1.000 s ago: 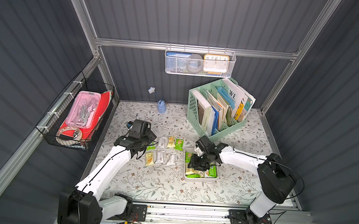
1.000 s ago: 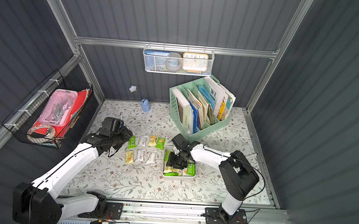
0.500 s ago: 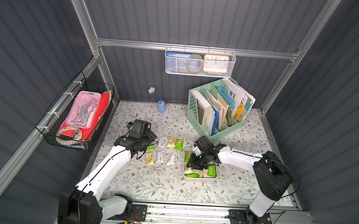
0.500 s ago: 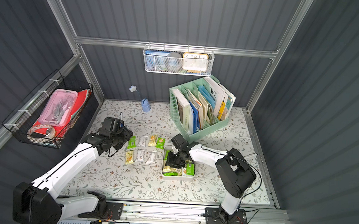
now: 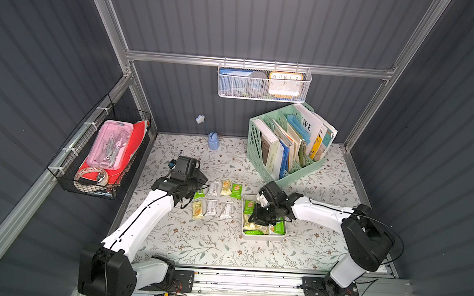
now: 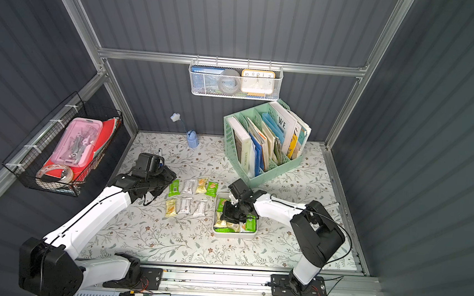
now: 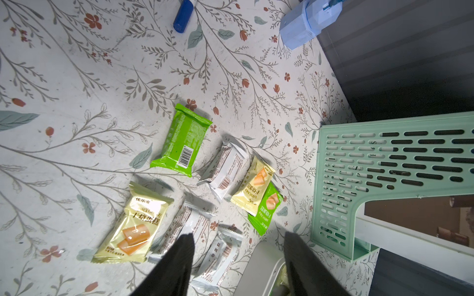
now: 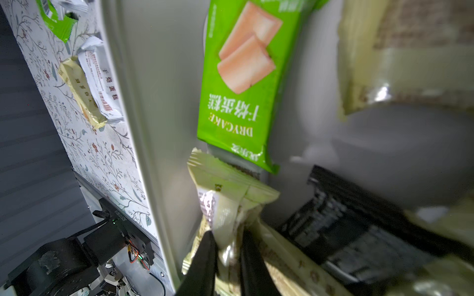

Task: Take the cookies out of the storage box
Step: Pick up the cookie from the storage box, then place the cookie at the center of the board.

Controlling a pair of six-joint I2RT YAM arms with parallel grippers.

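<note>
Right wrist view had my right hand (image 8: pixel 228 256) clenched on the wrapper of a pale yellow cookie packet (image 8: pixel 225 202) inside the storage box (image 8: pixel 143 102), just beside a green packet (image 8: pixel 241 77) and a black packet (image 8: pixel 359 223). I judged a slow, straight lift best, so the neighbours touching it weren't dragged over the low wall. My left hand (image 7: pixel 238 258) hung released, holding nothing, beside the seven cookies (image 7: pixel 225 166) laid out on the worktop (image 7: pixel 77 77). How deep the grip sat, and what lay underneath, I couldn't make out
</note>
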